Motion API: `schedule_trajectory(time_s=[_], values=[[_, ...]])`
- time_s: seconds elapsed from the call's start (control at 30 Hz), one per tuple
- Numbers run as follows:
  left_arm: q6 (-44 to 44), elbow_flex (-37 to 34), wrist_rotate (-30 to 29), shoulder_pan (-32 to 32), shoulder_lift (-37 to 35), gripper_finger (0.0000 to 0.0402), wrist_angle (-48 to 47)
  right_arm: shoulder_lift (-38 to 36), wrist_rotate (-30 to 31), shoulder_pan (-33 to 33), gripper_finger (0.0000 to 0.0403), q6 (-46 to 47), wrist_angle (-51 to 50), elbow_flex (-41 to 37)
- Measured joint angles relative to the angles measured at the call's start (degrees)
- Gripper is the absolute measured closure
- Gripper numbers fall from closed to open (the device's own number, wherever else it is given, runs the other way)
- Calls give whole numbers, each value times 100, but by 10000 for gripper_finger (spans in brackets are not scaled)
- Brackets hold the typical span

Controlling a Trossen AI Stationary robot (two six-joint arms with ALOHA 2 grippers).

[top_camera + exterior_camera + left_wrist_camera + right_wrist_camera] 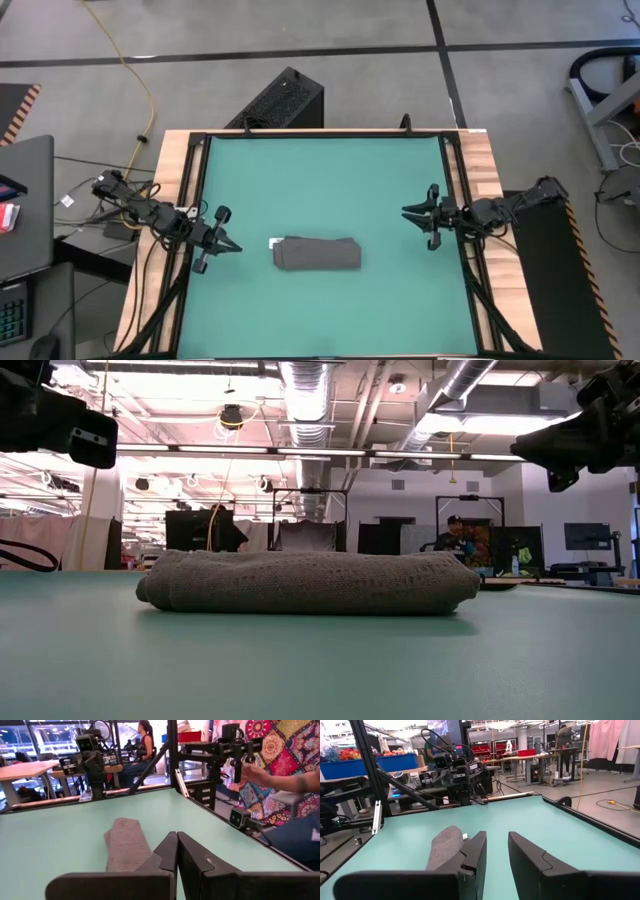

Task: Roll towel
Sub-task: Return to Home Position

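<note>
The rolled towel (317, 254) lies mid-table, unheld, so it could spring loose; the left gripper (234, 248), closed and empty, and the right gripper (406, 211), slightly parted and empty, sit well apart

Looks straight down on the whole table (320, 180) from high above, level across it from tabletop height close by the towel (305, 582), and inward from left and right wrists, sharing the towel in all four.
</note>
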Motion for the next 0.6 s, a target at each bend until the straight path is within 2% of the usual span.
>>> schedule_trajectory(time_s=[0.6], values=[[-18, -4, -15, 0, 1, 401, 2, 0, 0, 0, 296, 2, -2, -4]])
